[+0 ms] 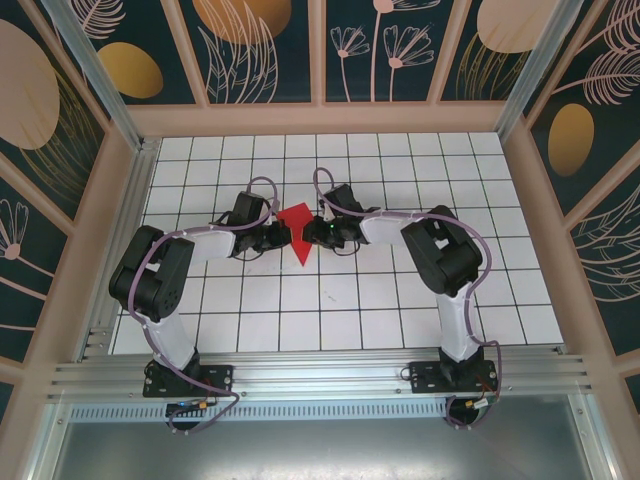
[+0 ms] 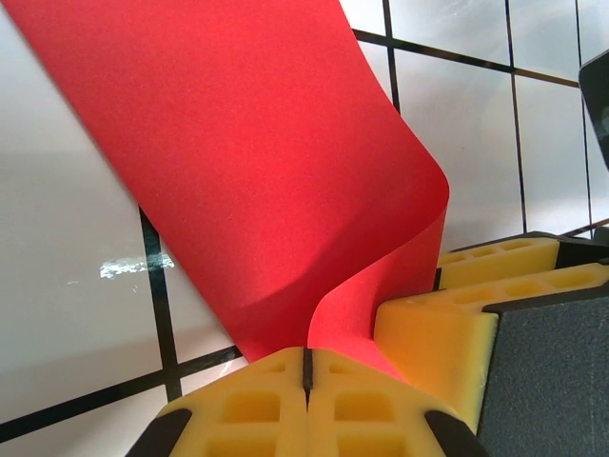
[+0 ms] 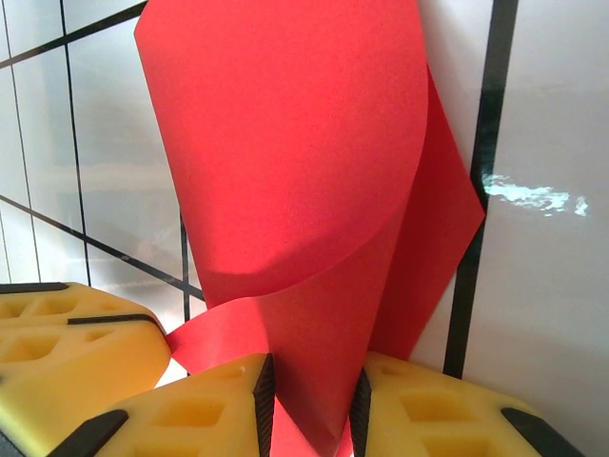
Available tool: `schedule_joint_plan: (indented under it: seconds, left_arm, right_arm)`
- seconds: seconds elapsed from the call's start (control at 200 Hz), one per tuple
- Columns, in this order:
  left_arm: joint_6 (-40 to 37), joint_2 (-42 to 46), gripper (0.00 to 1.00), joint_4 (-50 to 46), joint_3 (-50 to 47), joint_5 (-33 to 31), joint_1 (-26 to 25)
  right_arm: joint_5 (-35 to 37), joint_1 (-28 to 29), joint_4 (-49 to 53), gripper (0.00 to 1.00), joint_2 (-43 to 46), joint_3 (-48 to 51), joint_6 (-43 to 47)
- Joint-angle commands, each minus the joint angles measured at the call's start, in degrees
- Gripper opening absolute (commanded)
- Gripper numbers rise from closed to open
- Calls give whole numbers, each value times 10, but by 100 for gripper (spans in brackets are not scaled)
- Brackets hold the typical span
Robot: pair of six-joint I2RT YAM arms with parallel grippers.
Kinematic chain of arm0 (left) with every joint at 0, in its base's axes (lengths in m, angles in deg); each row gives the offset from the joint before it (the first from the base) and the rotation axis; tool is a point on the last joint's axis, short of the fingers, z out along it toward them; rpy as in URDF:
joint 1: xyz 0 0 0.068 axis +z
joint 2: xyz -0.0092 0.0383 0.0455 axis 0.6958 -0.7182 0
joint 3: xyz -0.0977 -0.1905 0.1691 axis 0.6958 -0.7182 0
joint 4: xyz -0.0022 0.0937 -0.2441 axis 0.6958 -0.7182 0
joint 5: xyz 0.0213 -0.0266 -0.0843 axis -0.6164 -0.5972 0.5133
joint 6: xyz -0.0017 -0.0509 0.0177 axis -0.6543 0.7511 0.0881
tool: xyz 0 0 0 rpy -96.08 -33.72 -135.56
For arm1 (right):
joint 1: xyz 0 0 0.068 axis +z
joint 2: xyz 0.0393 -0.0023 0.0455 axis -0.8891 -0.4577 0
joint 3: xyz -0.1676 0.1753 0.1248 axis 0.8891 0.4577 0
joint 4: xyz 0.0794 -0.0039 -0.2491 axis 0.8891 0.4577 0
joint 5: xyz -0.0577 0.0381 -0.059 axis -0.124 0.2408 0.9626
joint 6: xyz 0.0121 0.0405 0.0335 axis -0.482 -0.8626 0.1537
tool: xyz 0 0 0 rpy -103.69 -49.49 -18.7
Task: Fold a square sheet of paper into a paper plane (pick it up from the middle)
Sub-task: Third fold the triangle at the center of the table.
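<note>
Left pincer (image 2: 306, 369) tight and right pincer (image 3: 311, 400) part open on red sheet (image 1: 297, 232), curled wrist-side

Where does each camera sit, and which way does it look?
Top external: above and behind the arms, looking down at the table; both whole arms show.
Left wrist: on the left arm, looking past the left gripper at the red paper.
Right wrist: on the right arm, past the right gripper at that paper.
Both wrist views share the curled paper.
</note>
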Motion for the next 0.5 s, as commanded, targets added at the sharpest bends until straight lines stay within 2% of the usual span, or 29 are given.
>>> schedule_joint_plan:
  seconds: [0.0,0.49]
  left_arm:
    - [-9,-1,0,-2,10,-9,4]
    - [-17,-25,0,-15,37,-34,4]
  right_arm:
    - [28,0,41,31,-24,-12,31]
    - [52,0,74,32,-31,-13,59]
